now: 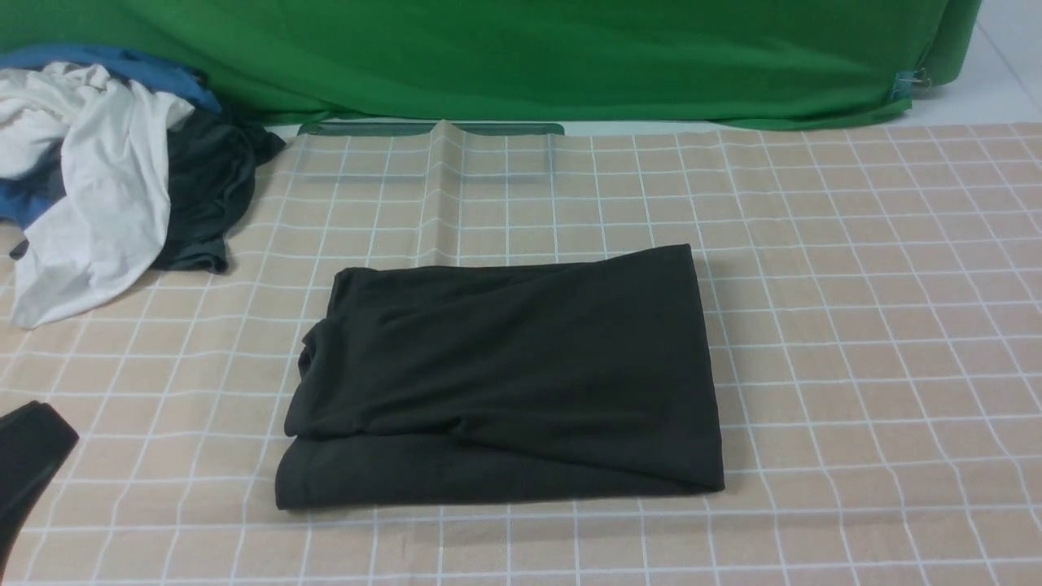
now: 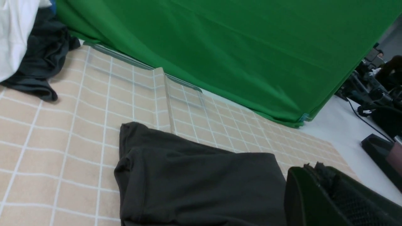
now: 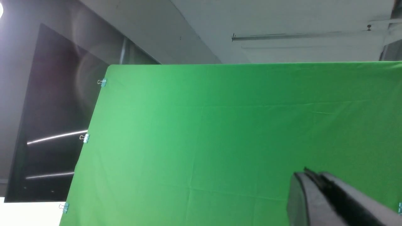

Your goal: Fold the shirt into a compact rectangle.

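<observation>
The black shirt (image 1: 505, 374) lies folded into a rough rectangle in the middle of the checked tablecloth (image 1: 855, 325), with no logo or label showing. In the left wrist view the shirt (image 2: 194, 185) spreads just beyond my left gripper (image 2: 314, 167), whose jaws are shut with nothing between them, clear of the fabric. In the front view that left gripper (image 1: 32, 448) is a black shape at the near left corner, well left of the shirt. My right gripper (image 3: 309, 173) is raised and points at the green backdrop, shut and empty. It is outside the front view.
A heap of clothes sits at the far left: a white garment (image 1: 89, 187), a dark grey one (image 1: 207, 187) and a blue one (image 1: 122, 65). The green backdrop (image 1: 529, 57) hangs along the far edge. A crease (image 1: 444, 187) runs through the cloth behind the shirt.
</observation>
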